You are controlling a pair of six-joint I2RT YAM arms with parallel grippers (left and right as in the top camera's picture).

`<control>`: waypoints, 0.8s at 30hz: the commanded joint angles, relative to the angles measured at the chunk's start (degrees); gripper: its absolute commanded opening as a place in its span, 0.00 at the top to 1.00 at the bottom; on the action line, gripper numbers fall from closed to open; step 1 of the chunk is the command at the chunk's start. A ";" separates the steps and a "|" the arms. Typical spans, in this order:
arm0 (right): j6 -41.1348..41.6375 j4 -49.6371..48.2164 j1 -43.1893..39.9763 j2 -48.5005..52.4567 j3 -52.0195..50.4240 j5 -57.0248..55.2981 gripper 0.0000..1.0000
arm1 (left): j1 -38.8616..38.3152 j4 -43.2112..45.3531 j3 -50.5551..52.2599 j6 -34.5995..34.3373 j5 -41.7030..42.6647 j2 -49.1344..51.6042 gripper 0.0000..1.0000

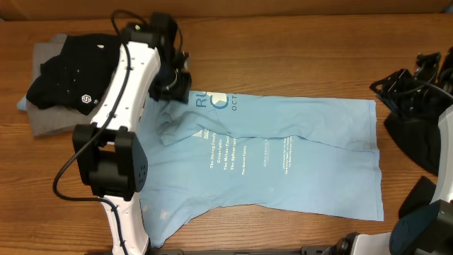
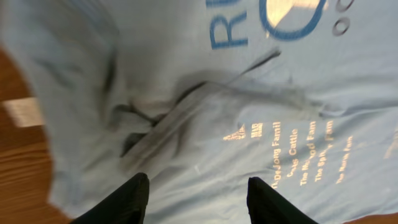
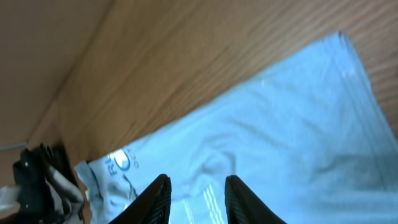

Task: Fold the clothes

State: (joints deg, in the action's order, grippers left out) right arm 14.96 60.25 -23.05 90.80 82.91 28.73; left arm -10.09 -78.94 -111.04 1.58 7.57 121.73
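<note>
A light blue T-shirt (image 1: 283, 149) with white lettering lies spread across the wooden table, its upper left part folded over and wrinkled. My left gripper (image 1: 177, 81) hangs over that folded corner near the blue print. In the left wrist view it (image 2: 198, 180) stands part open well above the cloth (image 2: 249, 93), with nothing between the fingers. My right gripper (image 1: 386, 88) is off the shirt's upper right corner. In the right wrist view it (image 3: 197, 180) is part open and looks down on the shirt (image 3: 280, 124) from a height. A black shirt (image 1: 71, 78) lies on a grey one (image 1: 46, 120) at the far left.
The left arm's white links (image 1: 117, 134) reach over the shirt's left side. Bare wooden table (image 1: 297, 57) shows behind the shirt, up to the back edge. The right arm's black gripper, white link and dark joint show along the right edge.
</note>
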 commanded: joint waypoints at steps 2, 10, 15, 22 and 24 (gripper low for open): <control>-1.75 1.64 1.36 0.07 -0.09 -0.20 0.68 | -0.55 3.98 9.53 1.49 6.23 -0.24 0.49; -1.97 2.99 2.10 0.07 -0.20 -2.12 0.68 | -0.70 5.42 16.87 4.31 5.64 -0.24 0.50; -1.99 3.19 2.10 0.07 -0.31 -2.12 0.68 | -1.40 9.29 22.60 4.44 0.76 -0.24 0.55; -2.01 3.08 2.10 0.07 -0.46 -2.12 0.68 | -1.51 14.56 23.15 1.42 -3.89 -0.31 0.96; -2.86 3.15 2.10 0.07 -0.46 -2.10 0.68 | -1.38 14.32 21.70 0.92 -4.35 -0.35 0.96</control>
State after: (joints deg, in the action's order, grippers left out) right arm 13.37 63.53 -21.21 90.83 82.85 26.92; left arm -11.27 -64.47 -87.48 4.12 6.46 121.89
